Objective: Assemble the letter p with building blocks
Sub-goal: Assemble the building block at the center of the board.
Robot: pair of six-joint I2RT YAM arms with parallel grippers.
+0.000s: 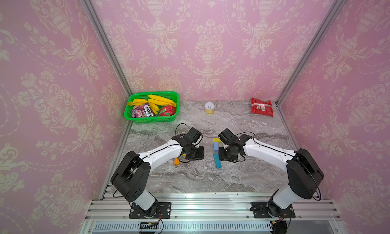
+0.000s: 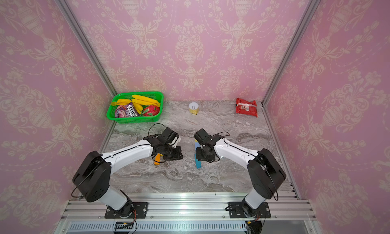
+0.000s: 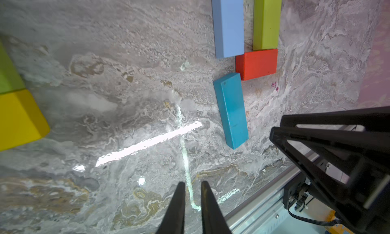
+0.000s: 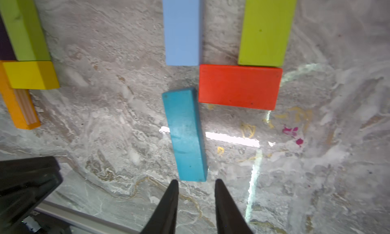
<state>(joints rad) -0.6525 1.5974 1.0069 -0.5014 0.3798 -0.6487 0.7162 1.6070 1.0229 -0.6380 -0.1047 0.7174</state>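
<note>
Purple block [image 4: 5,45] largely behind lime block [image 4: 23,26]

R pincer [image 4: 196,183] tips apart, empty | teal blk [image 4: 185,133] tilted, just ahead | red blk [image 4: 238,86] touches lime blk [image 4: 266,28]

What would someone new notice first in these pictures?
The pink ornamental wallpaper on every wall dominates. Mid-table, the left arm and right arm bend toward each other over bright blocks, a teal block lying slightly askew. A green basket of bananas sits far left, a red packet far right.
</note>
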